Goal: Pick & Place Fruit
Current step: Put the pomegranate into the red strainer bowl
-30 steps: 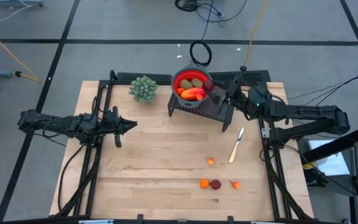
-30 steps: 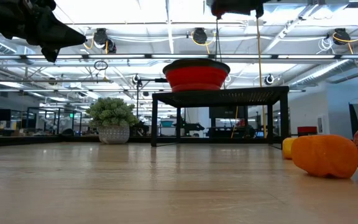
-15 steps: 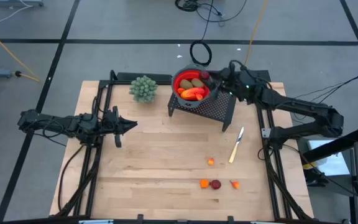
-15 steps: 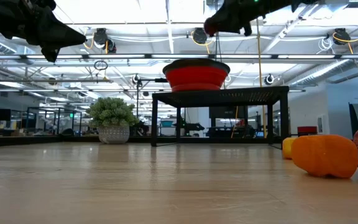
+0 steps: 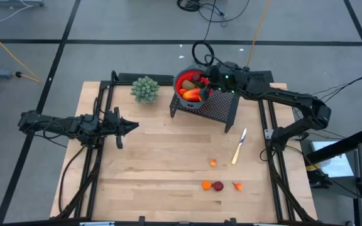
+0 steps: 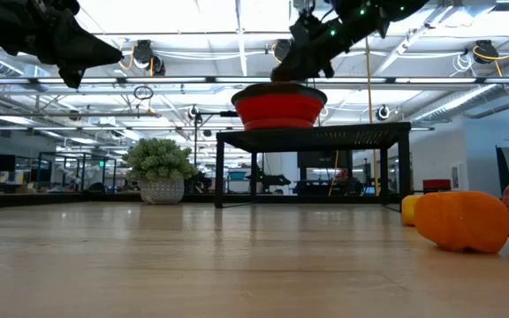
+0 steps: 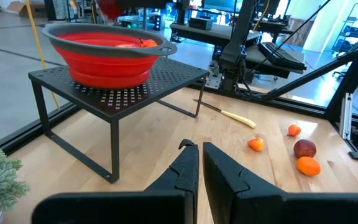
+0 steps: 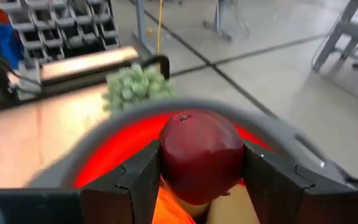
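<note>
Right wrist: pincer [image 8: 201, 186] round dark-red fruit [image 8: 201, 163].

Wooden table [image 5: 156, 163]: rack [image 5: 215, 110], plant [image 5: 144, 89], knife [image 5: 239, 146], fruit bits [image 5: 218, 186].

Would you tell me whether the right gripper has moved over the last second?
Yes. In the high view the right gripper, shut on a dark-red fruit, has swung from above the black stand to over the red bowl.

lab | open hall, ceiling trusses [image 6: 237, 79], floor cables [image 5: 201, 7]
</note>
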